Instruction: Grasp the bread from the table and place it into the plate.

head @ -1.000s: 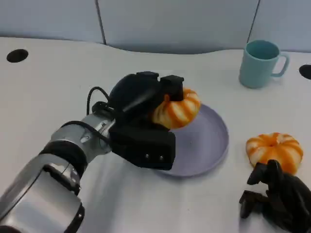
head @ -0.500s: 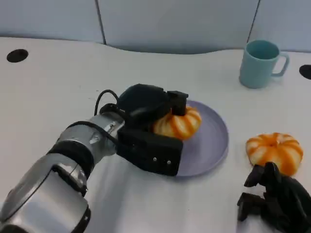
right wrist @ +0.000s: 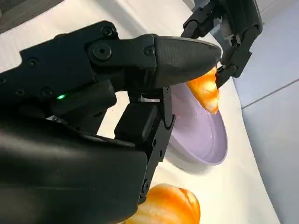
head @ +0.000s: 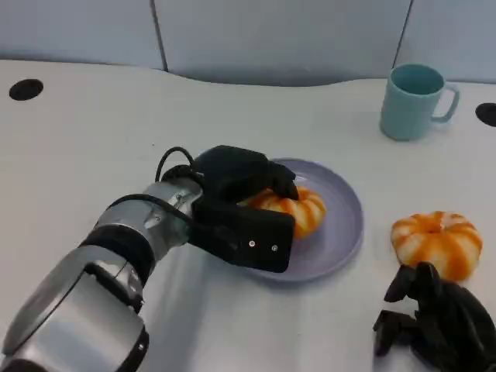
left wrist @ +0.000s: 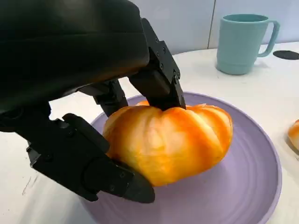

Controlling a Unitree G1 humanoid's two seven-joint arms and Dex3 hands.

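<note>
Non-task items: mug, spare bun, table features.
Teal mug (head: pixel 411 101) stands upright at the far right of the white table (head: pixel 85 147), handle pointing right, well apart from everything else. Second orange-striped bun (head: pixel 437 242) lies on the bare table near the right edge, closer to the camera than the mug. Black round holes in the tabletop: one far left (head: pixel 21 89), one at the right edge (head: pixel 487 114). Grey panel wall (head: pixel 271 35) behind the table.
</note>
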